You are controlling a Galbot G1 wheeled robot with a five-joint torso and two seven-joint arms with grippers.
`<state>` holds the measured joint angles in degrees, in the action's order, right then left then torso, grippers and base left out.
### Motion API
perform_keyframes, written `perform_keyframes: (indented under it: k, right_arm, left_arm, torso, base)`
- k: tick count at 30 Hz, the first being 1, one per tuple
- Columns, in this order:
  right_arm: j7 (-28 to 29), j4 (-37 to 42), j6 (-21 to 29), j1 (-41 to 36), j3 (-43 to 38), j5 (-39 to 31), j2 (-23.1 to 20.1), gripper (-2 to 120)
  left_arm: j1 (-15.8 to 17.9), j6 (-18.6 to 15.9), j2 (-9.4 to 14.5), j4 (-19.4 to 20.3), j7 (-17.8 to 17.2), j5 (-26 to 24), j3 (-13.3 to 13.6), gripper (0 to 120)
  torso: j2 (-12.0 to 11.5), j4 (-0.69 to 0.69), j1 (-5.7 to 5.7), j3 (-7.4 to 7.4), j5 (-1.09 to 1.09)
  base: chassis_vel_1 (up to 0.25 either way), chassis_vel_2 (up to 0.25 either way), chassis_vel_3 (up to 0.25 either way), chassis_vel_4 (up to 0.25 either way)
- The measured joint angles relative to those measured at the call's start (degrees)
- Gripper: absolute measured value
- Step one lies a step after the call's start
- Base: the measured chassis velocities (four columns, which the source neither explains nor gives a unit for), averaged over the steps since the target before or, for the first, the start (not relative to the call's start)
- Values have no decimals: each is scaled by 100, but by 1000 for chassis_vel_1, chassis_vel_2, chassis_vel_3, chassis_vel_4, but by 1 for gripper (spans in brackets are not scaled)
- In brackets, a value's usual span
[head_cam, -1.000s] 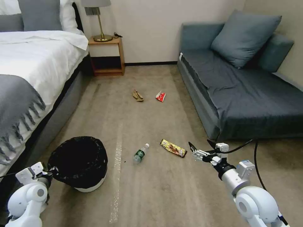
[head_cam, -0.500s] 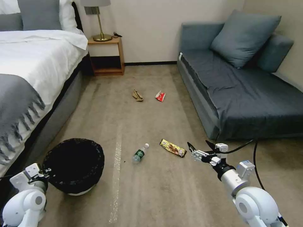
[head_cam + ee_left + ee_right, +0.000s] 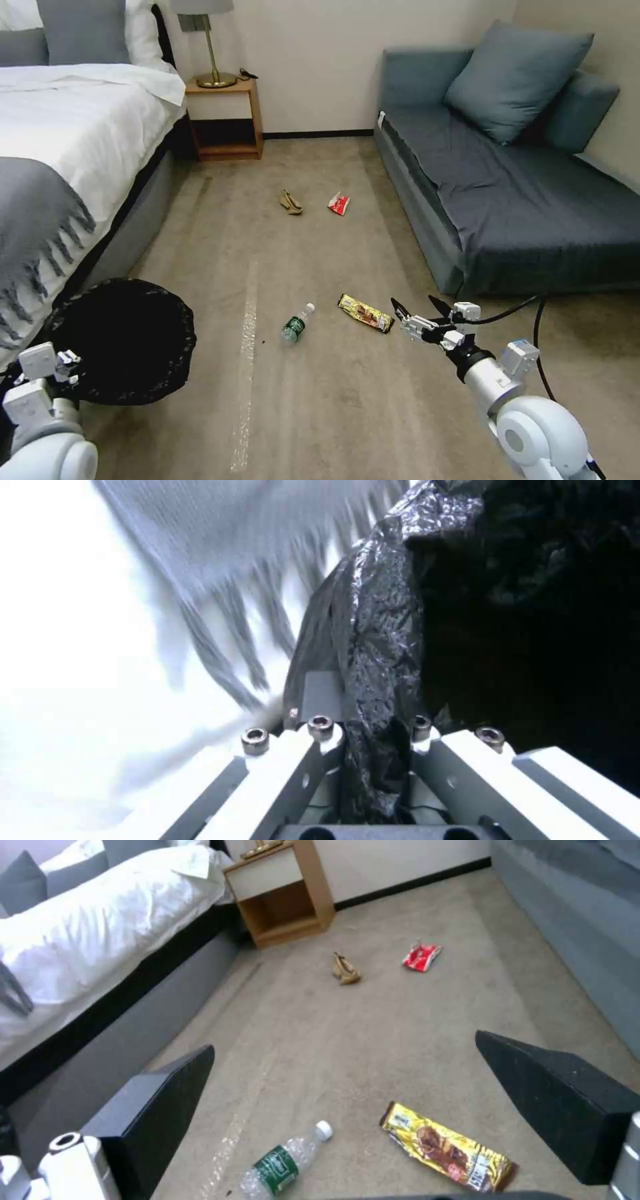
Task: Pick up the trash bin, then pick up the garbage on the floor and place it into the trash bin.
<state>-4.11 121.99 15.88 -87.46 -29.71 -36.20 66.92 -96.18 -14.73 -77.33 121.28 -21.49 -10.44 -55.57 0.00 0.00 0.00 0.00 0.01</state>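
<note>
My left gripper point(image 3: 363, 740) pinches the one trash bin point(image 3: 123, 340) at eight o'clock. My right gripper point(image 3: 415, 310), fingers spread wide and empty, hovers at four o'clock. Four litter pieces lie on the carpet: bottle point(image 3: 297, 323), gold wrapper point(image 3: 365, 313), tan scrap point(image 3: 291, 202), red wrapper point(image 3: 339, 203).

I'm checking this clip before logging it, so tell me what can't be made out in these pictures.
- Trash bin, head view: the black bag hides its inside and white tub.
- Left tool, left wrist view: pinches the bag-covered rim; the bag hides its tips.
- Fringed blanket, left wrist view: blurred.
- Bottle label and snack wrapper print: too small to read.
- Right tool, head view: open above the carpet.
</note>
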Motion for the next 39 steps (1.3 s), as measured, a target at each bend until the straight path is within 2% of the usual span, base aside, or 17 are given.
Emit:
perform_keyframes:
  k: [2, 8, 17, 39]
  right_arm:
    - [-32, -25, -75, -14, 6, 60, 18, 100]
    - [-56, -67, -173, -14, 7, 88, 40, 100]
    - [-70, -111, -215, -16, 25, 126, 62, 100]
    - [-151, -127, -345, -118, -8, 199, 87, 100]
  left_arm:
    - [-13, 257, -28, -132, 17, 377, -1, 4]
    - [-60, 530, -52, -336, 77, 623, 30, 3]
    - [-70, 575, -104, -484, 137, 607, 126, 3]
    - [-124, 694, -157, -556, 178, 557, 137, 3]
  torso:
    - [0, 0, 0, 0, -1]
    - [0, 0, 0, 0, -1]
    - [0, 0, 0, 0, -1]
    - [0, 0, 0, 0, -1]
  base:
    - [0, 0, 0, 0]
    - [0, 0, 0, 0]
    - [0, 0, 0, 0]
    - [-23, 22, 18, -17]
